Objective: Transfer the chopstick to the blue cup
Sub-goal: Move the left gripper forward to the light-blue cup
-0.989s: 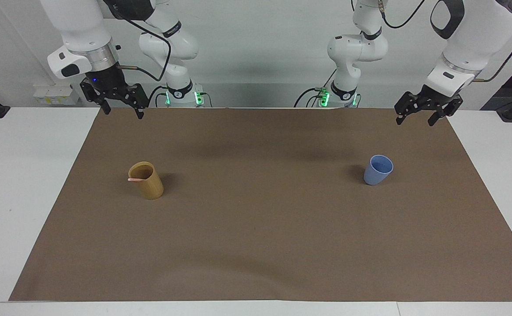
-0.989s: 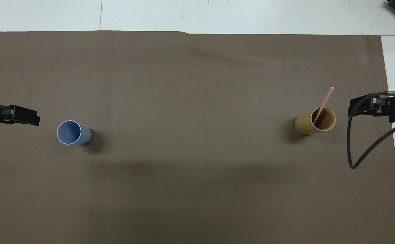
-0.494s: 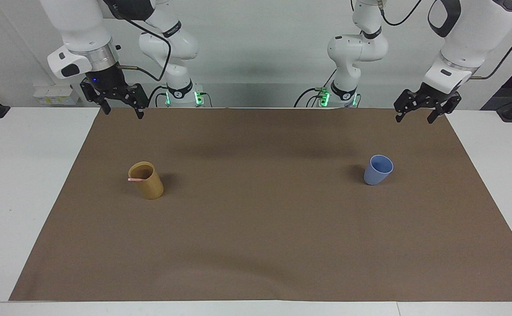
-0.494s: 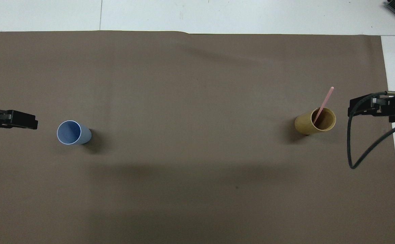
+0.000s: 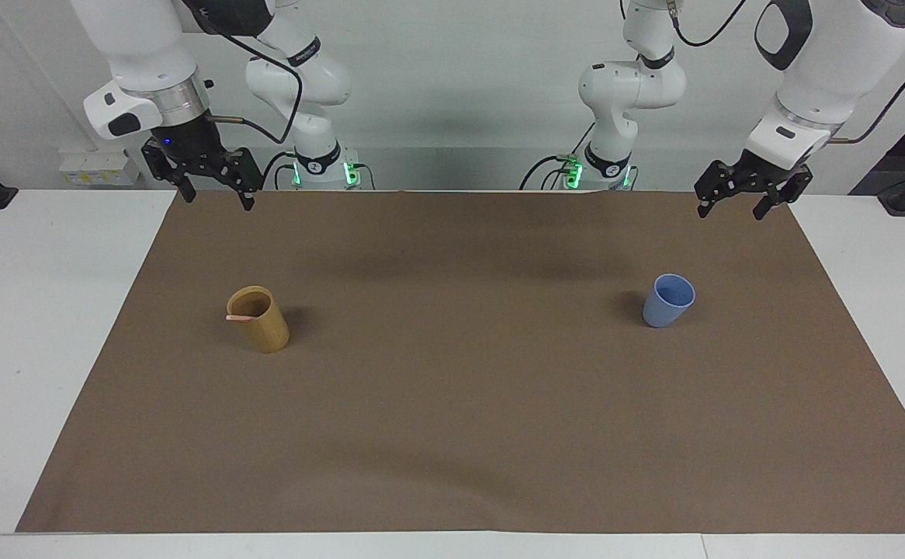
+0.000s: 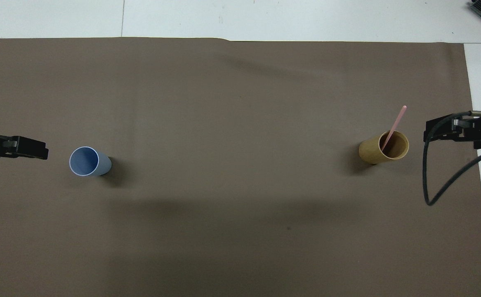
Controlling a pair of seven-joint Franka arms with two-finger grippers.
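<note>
Chopstick [image 6: 393, 126] stands in tan cup [image 5: 260, 320], away from both jaws.

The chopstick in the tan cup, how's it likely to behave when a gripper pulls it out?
The chopstick looks thin and straight, so probably stiff and light. It leans on the rim of the tan cup, so a sideways tug might tip that cup. Its narrow shaft could slip or pivot between fingertips.

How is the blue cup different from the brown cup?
The blue cup is empty; the brown cup holds the pink chopstick. The blue cup narrows toward its base; the brown cup has straight sides. The blue cup stands toward the left arm's end of the table, the brown cup toward the right arm's. Both stand upright on the mat.
</note>
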